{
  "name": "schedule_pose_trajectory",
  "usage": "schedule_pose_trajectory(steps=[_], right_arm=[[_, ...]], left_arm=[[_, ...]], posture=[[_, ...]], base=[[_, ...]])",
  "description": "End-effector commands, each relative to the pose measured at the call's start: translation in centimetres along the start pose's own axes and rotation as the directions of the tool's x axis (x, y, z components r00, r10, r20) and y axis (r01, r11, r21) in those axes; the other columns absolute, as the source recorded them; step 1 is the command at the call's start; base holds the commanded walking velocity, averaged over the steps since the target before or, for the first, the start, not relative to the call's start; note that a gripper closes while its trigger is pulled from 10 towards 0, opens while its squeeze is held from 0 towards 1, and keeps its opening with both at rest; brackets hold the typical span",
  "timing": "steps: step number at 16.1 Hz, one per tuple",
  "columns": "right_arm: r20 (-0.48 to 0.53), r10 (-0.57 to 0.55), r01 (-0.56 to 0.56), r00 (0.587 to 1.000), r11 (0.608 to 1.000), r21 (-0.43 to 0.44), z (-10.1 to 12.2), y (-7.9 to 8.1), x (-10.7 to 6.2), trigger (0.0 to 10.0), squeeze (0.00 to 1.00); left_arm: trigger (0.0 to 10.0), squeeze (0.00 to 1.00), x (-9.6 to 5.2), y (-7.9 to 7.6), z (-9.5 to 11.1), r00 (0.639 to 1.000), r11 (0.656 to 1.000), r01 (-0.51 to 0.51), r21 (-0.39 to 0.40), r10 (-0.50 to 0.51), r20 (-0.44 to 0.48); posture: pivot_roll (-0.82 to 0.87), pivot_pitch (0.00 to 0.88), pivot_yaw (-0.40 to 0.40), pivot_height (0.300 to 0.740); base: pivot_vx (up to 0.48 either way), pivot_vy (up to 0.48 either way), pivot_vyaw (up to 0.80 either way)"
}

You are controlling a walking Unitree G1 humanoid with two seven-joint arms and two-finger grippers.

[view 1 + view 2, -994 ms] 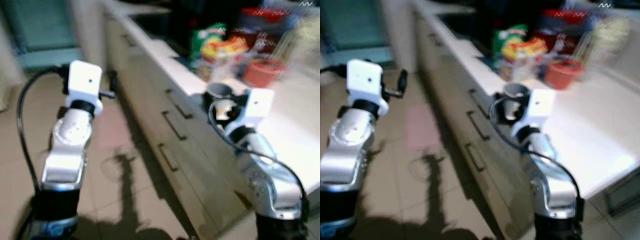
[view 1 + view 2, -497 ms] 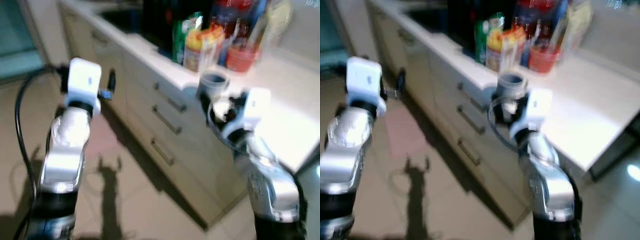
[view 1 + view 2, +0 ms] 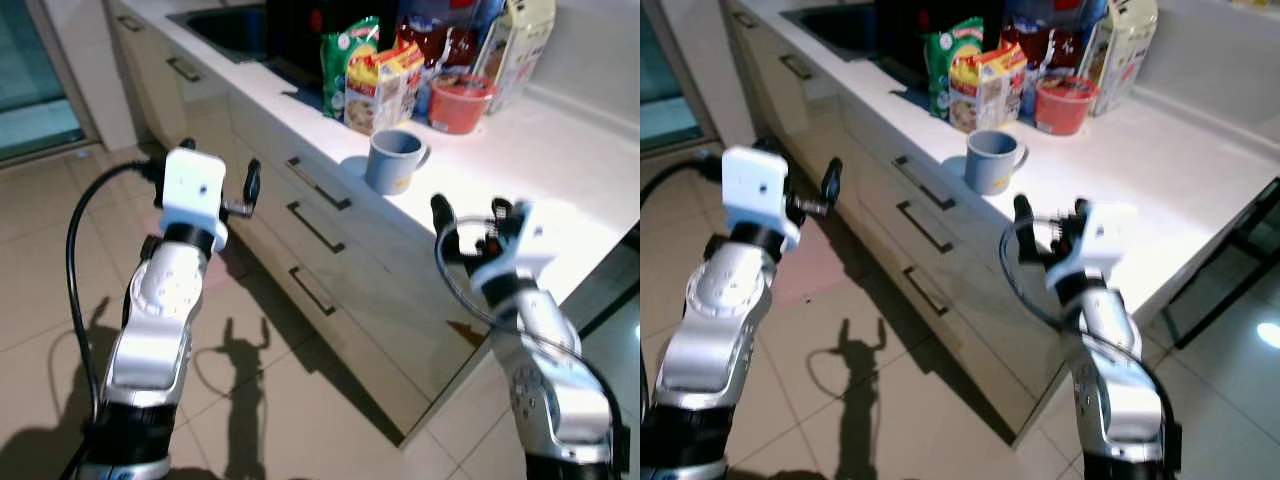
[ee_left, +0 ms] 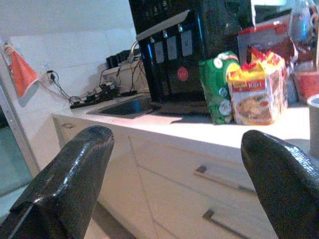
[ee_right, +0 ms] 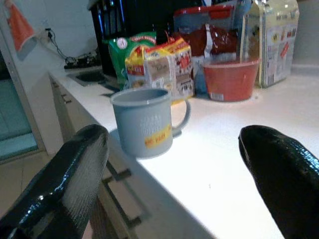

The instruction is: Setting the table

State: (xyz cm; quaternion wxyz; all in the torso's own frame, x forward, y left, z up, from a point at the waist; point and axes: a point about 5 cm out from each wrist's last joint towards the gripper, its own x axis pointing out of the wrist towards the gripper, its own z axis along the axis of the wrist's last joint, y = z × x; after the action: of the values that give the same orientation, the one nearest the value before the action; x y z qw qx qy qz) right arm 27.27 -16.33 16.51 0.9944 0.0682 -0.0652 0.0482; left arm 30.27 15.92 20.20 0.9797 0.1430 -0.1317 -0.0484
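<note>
- A grey-blue mug (image 3: 992,160) stands upright near the white counter's (image 3: 1200,190) front edge, handle facing right.
- Right gripper (image 3: 1048,222), fingers apart and empty, hovers near the mug, moving away from it as the robot turns.
- Left gripper (image 3: 248,187), fingers also apart, hangs over the floor, left of the drawers (image 3: 320,235).

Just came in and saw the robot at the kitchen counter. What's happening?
Nothing is held at this moment. The right pincer is open at the edge of the white counter, near a blue-grey mug standing upright and untouched. Behind the mug are snack packets and a red bowl. The left pincer is open over the floor beside the drawers.
</note>
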Motion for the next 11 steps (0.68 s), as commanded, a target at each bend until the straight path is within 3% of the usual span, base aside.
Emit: schedule_pose_trajectory(steps=[1,3,8,11], right_arm=[[0.017,0.017,-0.016,1.0,1.0,-0.021,0.2,0.1,0.0,10.0,0.0],[0.024,0.018,-0.017,1.0,1.0,-0.004,0.6,0.1,0.3,10.0,0.0],[-0.011,0.091,-0.091,0.996,0.996,0.0,0.4,0.9,1.0,10.0,0.0],[-0.01,0.105,-0.104,0.994,0.994,0.012,0.7,1.1,1.2,10.0,0.0]], left_arm=[[10.0,0.0,-0.1,-0.3,-0.3,1.0,1.0,0.025,0.016,-0.025,-0.006],[10.0,0.0,0.3,0.0,-0.3,1.0,1.0,0.013,0.007,-0.013,-0.002],[10.0,0.0,0.6,0.5,-0.6,1.0,1.0,0.007,0.025,-0.007,-0.014],[10.0,0.0,0.8,0.4,-0.7,1.0,1.0,0.009,0.022,-0.009,-0.02]], posture=[[0.0,0.0,-0.017,0.74],[-0.01,0.0,-0.009,0.74],[0.0,0.0,-0.01,0.74],[-0.01,0.0,-0.005,0.74]], base=[[0.0,0.0,0.0],[0.0,0.0,0.0],[0.304,0.0,-0.45],[0.341,0.0,0.0]])
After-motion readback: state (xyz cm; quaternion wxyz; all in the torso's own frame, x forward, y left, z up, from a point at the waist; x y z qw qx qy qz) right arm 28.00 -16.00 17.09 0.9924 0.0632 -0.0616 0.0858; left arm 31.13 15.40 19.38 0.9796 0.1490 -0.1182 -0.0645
